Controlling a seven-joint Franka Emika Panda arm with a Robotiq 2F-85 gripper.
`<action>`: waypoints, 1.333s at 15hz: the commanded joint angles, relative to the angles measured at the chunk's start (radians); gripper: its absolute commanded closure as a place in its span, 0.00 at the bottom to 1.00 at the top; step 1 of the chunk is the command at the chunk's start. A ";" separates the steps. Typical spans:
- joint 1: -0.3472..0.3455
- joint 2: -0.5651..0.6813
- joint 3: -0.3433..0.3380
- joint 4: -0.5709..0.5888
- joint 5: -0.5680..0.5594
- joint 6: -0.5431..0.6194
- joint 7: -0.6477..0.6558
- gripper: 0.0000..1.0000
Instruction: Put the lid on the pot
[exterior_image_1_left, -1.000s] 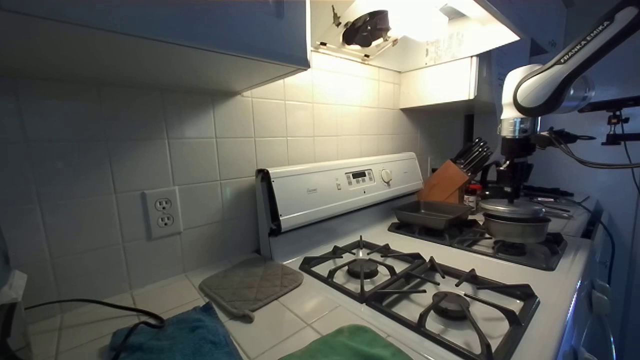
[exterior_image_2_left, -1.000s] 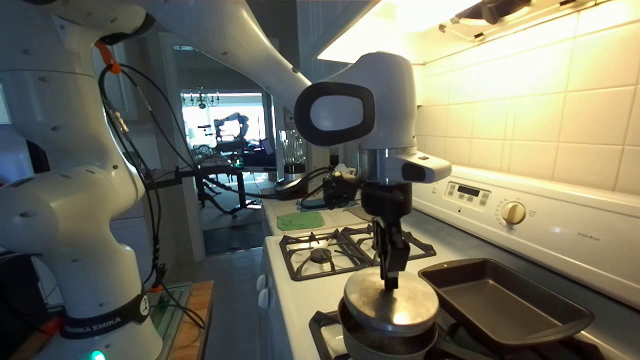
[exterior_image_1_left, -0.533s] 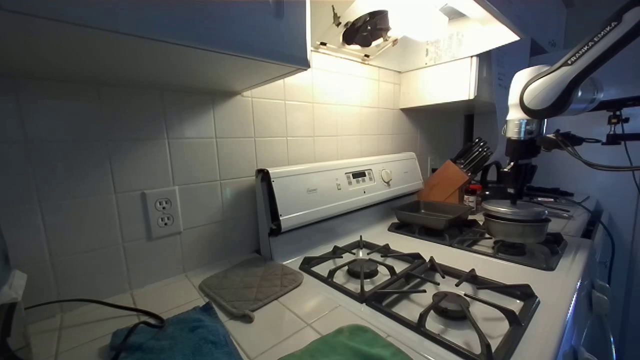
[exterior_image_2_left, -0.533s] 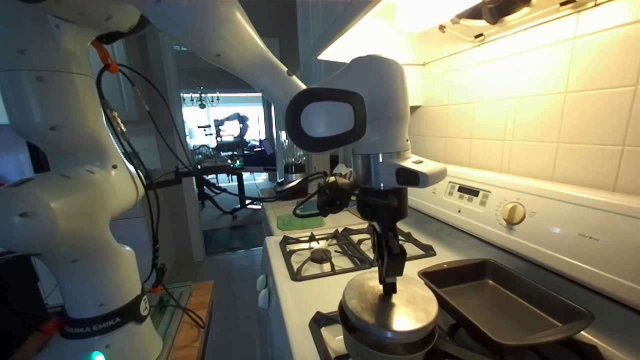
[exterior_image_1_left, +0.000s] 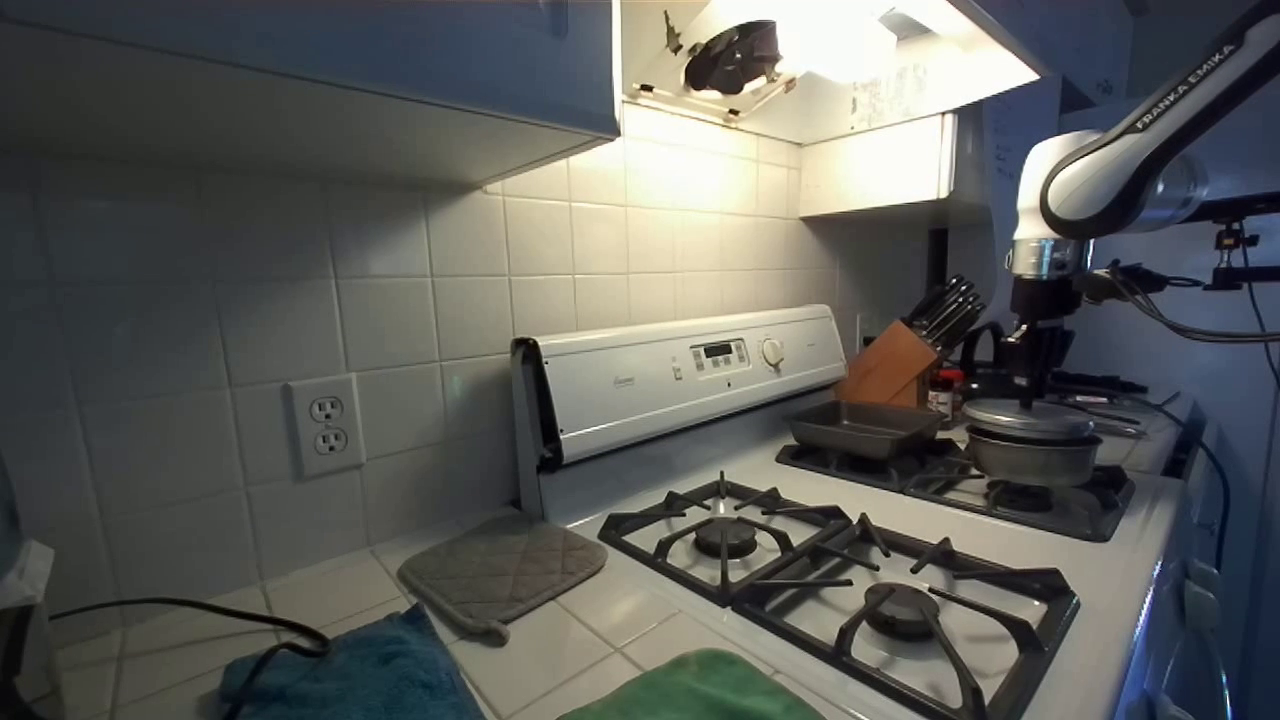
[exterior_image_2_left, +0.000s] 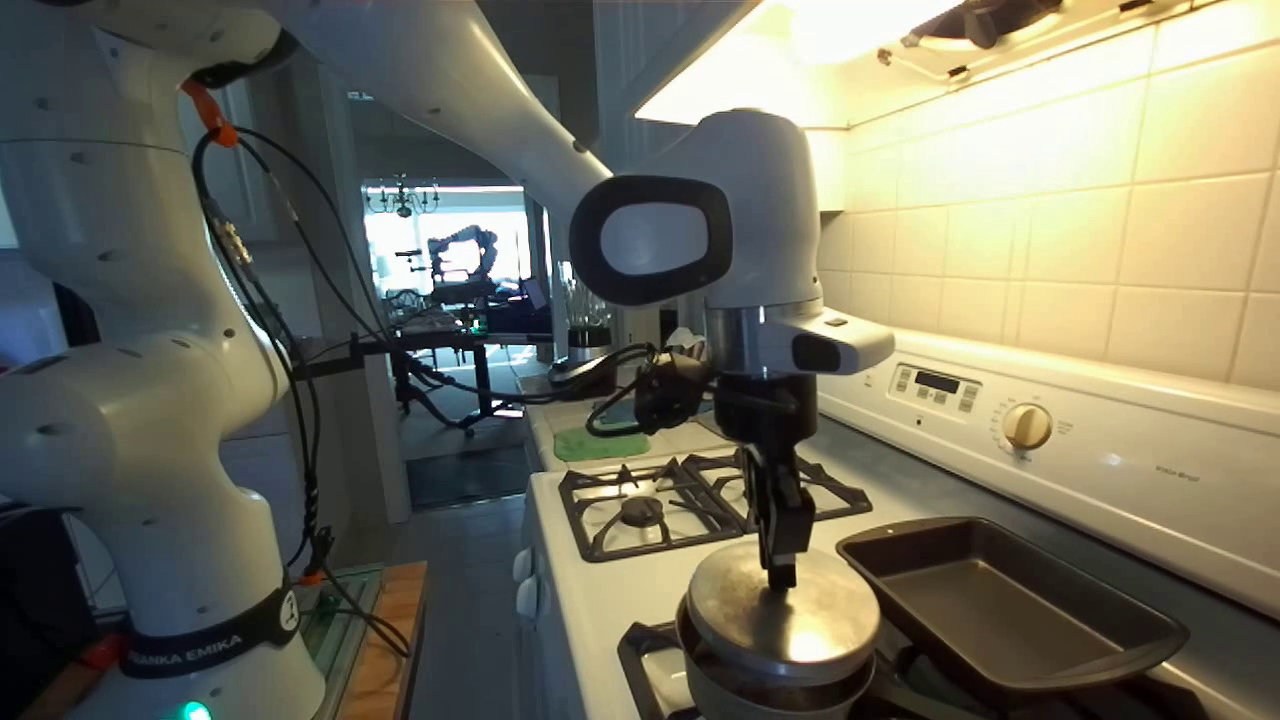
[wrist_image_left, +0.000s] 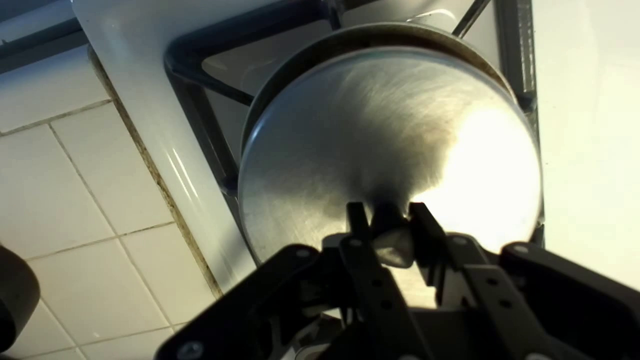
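In the wrist view, the tool is clamping the knob of the lid, which is covering most of the pot but leaving a crescent of rim showing at the top. Were the tool letting go here, that offset might be making the lid tip in or slide off. A grate is spreading around the pot on the surface.

In an exterior view, a dark gap is showing under the lid's near edge; whether lid and pot are touching, the angle is not telling. The pot's handle is pointing toward the baking pan, so a sideways push might be knocking them together.

In an exterior view, the knife block and a jar are standing beyond the baking pan, seemingly not blocking the way down
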 joint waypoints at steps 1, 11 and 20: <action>-0.007 -0.009 -0.001 -0.020 -0.019 0.015 -0.013 0.94; -0.010 0.009 -0.002 -0.024 -0.018 0.022 -0.012 0.94; -0.012 0.021 -0.004 -0.021 -0.016 0.020 -0.012 0.94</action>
